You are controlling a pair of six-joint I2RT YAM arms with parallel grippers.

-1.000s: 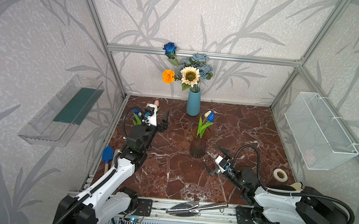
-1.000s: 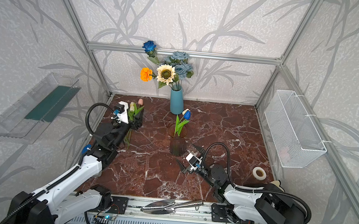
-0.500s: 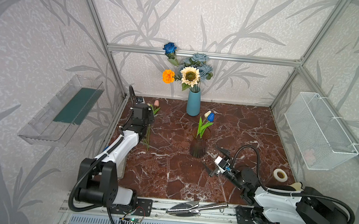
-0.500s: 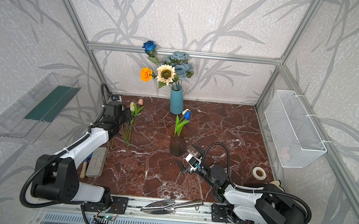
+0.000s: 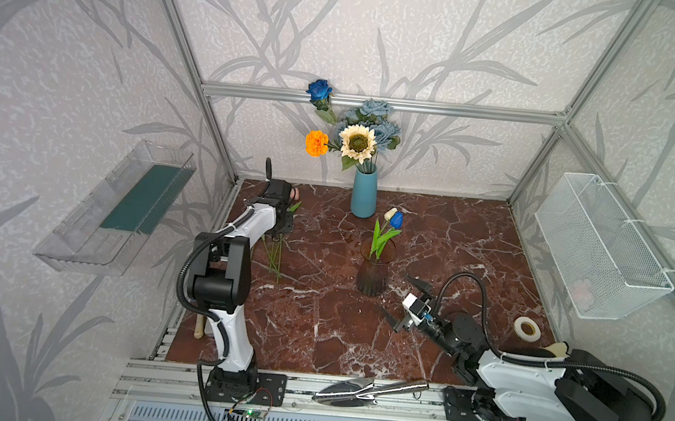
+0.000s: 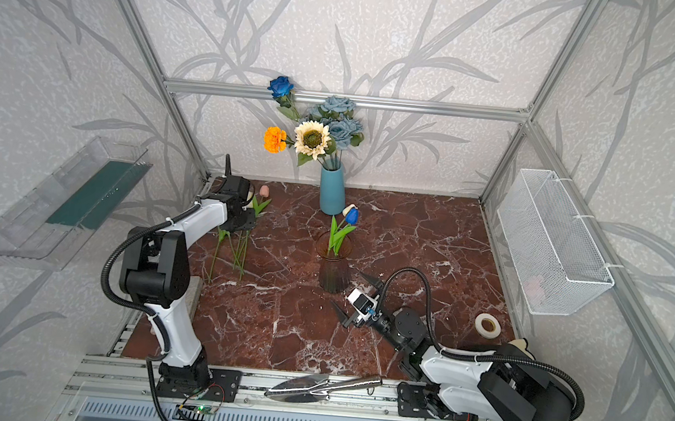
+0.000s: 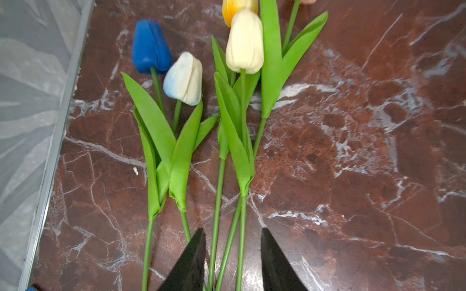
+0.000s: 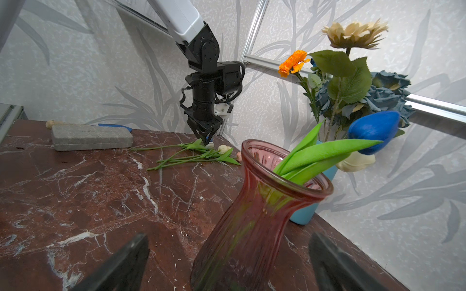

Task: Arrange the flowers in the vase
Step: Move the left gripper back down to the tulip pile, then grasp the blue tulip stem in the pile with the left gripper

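Several tulips lie at the back left of the marble table (image 5: 450,238): a blue tulip (image 7: 150,46), a white-blue one (image 7: 184,78), a cream one (image 7: 244,42) and a yellow one (image 7: 232,7). My left gripper (image 7: 232,230) (image 5: 279,231) points down over them. Its jaws stand partly apart astride three green stems (image 7: 228,252), with gaps showing. A reddish glass vase (image 5: 374,273) (image 8: 252,214) holds a blue tulip (image 5: 396,219) and a cream tulip (image 5: 390,213). My right gripper (image 5: 393,290) (image 8: 228,235) is wide open beside the vase, not touching it.
A teal vase (image 5: 364,195) at the back holds a sunflower (image 5: 357,142), a marigold (image 5: 316,143) and blue roses (image 5: 377,117). A grey case (image 8: 92,137) lies at the left edge, a tape roll (image 5: 527,329) at the right, a metal trowel (image 5: 370,389) on the front rail.
My left arm has swung to the back left and come down over the lying tulips, and its jaws have narrowed around the stems. The right arm has not moved.
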